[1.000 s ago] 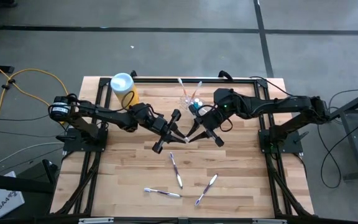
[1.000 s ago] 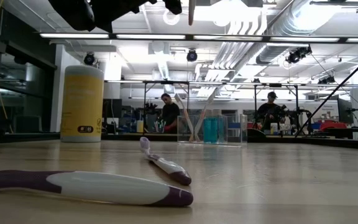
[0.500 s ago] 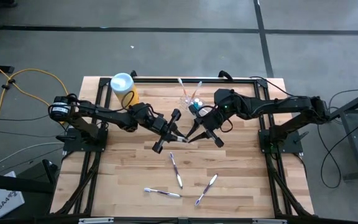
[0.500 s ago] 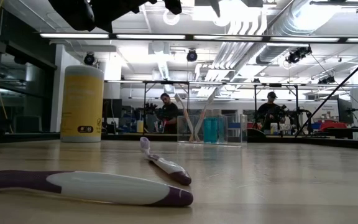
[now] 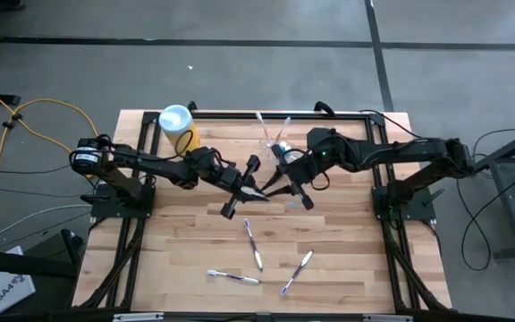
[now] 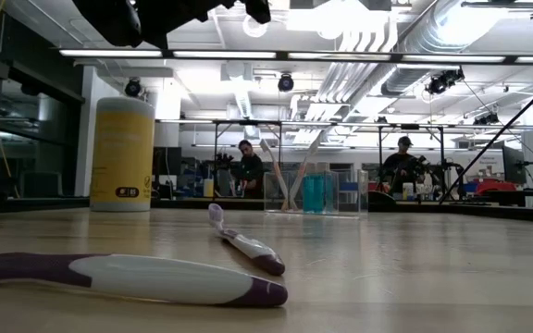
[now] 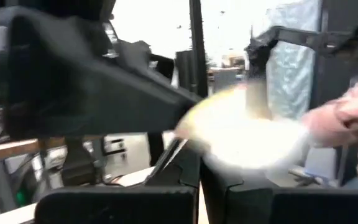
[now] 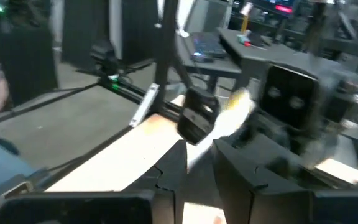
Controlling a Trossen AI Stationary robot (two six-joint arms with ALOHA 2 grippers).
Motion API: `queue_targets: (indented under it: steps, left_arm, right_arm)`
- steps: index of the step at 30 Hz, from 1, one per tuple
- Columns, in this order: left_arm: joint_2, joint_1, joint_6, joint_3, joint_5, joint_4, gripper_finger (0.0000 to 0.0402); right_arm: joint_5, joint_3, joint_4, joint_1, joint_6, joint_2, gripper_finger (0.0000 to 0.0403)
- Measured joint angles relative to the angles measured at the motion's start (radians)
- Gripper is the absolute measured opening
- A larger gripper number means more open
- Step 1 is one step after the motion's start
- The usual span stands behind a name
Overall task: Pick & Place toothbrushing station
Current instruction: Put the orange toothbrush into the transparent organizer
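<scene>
The clear toothbrushing station (image 5: 275,136) stands at the far middle of the table (image 5: 347,259), toothbrushes upright in it. Just nearer, the right gripper (image 5: 274,186) and left gripper (image 5: 250,190) meet above the table; a pale toothbrush seems pinched in the right jaws, and the left jaws are closed. Three toothbrushes (image 5: 253,245) lie nearer. A yellow canister (image 5: 180,128) stands far left.

I can read "SA4" on the white box left of the table. The tall yellow plastic canister (image 6: 123,154) far off from my fingers carries dark print and a small dark label patch near its base, but none of it is legible.
</scene>
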Motion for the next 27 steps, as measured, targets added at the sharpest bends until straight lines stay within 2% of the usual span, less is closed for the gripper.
queue_targets:
  steps: [13,17,20,23,27]
  left_arm:
    - [0.005,-0.001,0.002,-0.001,-0.01,0.01,0.0]
    - [0.004,0.014,-0.009,-0.001,-0.006,-0.012,0.0001]
    - [-0.015,0.045,-0.082,-0.001,-0.017,-0.105,0.0002]
    - [-0.057,0.073,-0.153,0.0,-0.021,-0.272,0.0002]
    - [-0.092,0.057,-0.16,-0.001,-0.128,-0.472,0.0003]
  right_arm:
    - [-0.015,0.0,0.039,-0.003,0.05,0.038,0.0068]
    - [0.026,0.0,0.004,-0.012,0.049,0.034,0.0068]
    - [0.09,0.0,-0.095,-0.035,0.054,-0.003,0.0068]
    - [0.136,-0.002,-0.238,-0.054,0.072,-0.074,0.0068]
    - [0.156,0.001,-0.382,-0.053,0.128,-0.164,0.0068]
